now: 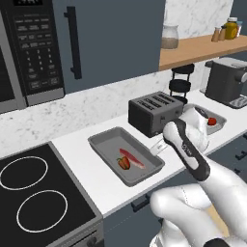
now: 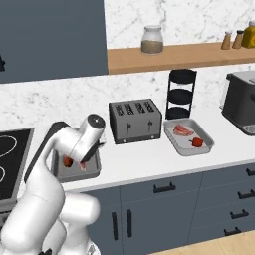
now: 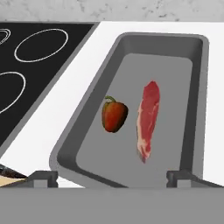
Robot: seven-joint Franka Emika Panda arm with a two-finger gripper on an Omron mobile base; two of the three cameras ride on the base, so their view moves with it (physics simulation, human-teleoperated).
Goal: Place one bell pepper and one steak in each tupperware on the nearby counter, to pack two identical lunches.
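In the hand view a grey tupperware (image 3: 83, 118) holds a red bell pepper (image 3: 114, 115) and, to its right, a pink steak (image 3: 148, 120). My gripper (image 3: 112, 177) hovers above that tray's near end, open, with nothing between its fingertips (image 3: 43, 177). The same tupperware (image 1: 113, 144) lies on the white counter (image 1: 87, 164) left of the toaster, with its pepper (image 1: 124, 163) and steak (image 1: 132, 157). My arm partly covers it in the right base view. A second tupperware (image 2: 187, 139) right of the toaster holds a steak (image 2: 183, 130) and a bell pepper (image 2: 197, 142).
A dark slotted toaster (image 2: 135, 121) stands between the two trays. A black cooktop (image 1: 34, 193) lies at the left end of the counter. A black tiered rack (image 2: 180, 94) and a coffee machine (image 2: 241, 107) stand at the back right. A wooden shelf (image 2: 174, 55) carries a jar.
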